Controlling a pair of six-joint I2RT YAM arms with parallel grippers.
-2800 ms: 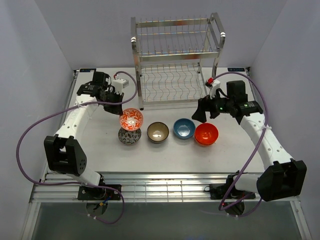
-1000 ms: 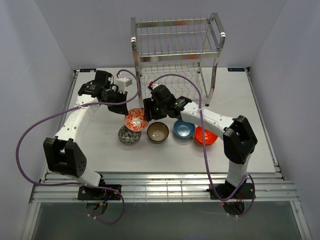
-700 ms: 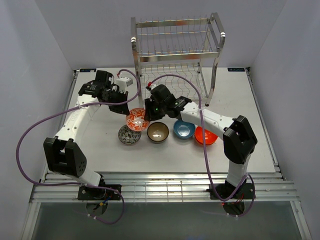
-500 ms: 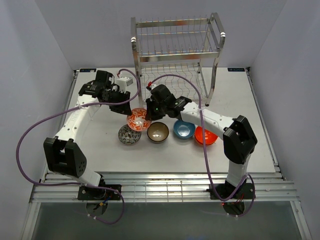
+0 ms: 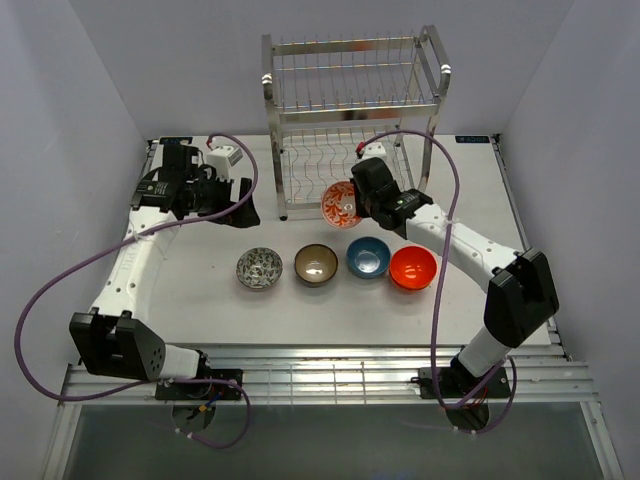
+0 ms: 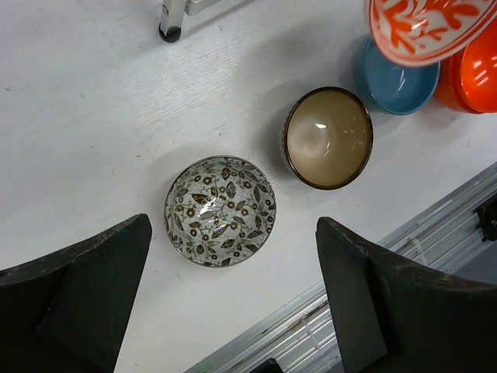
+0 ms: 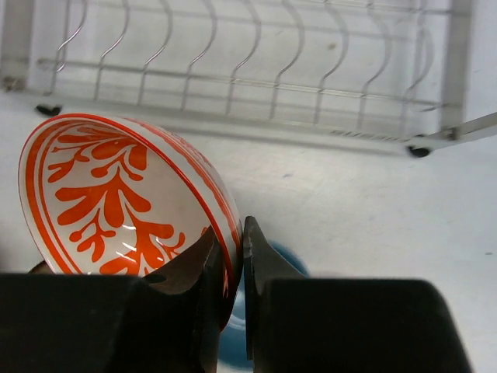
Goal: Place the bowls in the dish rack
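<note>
- The right gripper (image 7: 231, 233) is nearly closed, its two fingers pinching the rim of the red-and-white bowl (image 7: 116, 194), one finger inside and one outside.
- That bowl is held tilted off the table (image 5: 200, 300), in the middle of the top view. It is just in front of the rack's (image 5: 352, 110) lower tier and not in it.
- In the right wrist view the rack's lower wires cross the top of the frame, beyond the bowl.
- The left gripper (image 6: 233, 227) stands wide open and holds nothing, at the left of the top view, well apart from the rack.
- In the left wrist view its fingers (image 6: 78, 295) fill the two lower corners, with the leaf bowl (image 6: 220, 210) on the table between them, untouched.
- Four bowls sit upright in a row on the table, below the rack in the top view. From left to right they are the leaf bowl, brown bowl (image 5: 316, 264), blue bowl (image 5: 368, 257) and orange bowl (image 5: 412, 267).
- The blue and orange bowls look to be touching; the others stand apart.
- Both rack tiers hold no bowls.
</note>
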